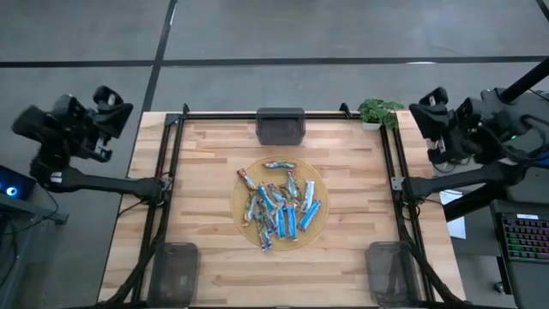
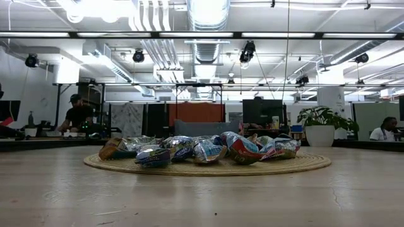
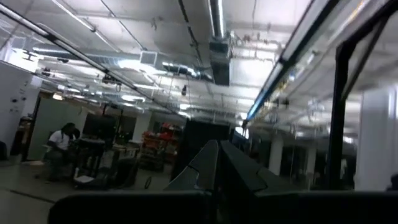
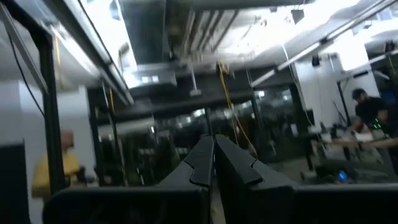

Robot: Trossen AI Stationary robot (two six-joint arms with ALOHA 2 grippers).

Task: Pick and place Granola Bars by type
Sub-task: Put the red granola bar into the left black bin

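Several granola bars (image 1: 279,204) in blue, blue-white and orange-brown foil lie heaped on a round woven mat (image 1: 244,223) in the middle of the wooden table; the low view shows the same granola bars (image 2: 202,150) on the mat (image 2: 309,164). My left gripper (image 1: 111,101) is raised beyond the table's far left corner, shut and empty; in its wrist view the shut left gripper (image 3: 217,163) points at the room's ceiling. My right gripper (image 1: 429,101) is raised beyond the far right corner, the shut right gripper (image 4: 213,160) also empty.
Three translucent grey bins stand on the table: one at the far edge's middle (image 1: 280,125), one at the near left corner (image 1: 174,268), one at the near right corner (image 1: 390,270). A small potted plant (image 1: 377,112) sits at the far right. People show in the room beyond.
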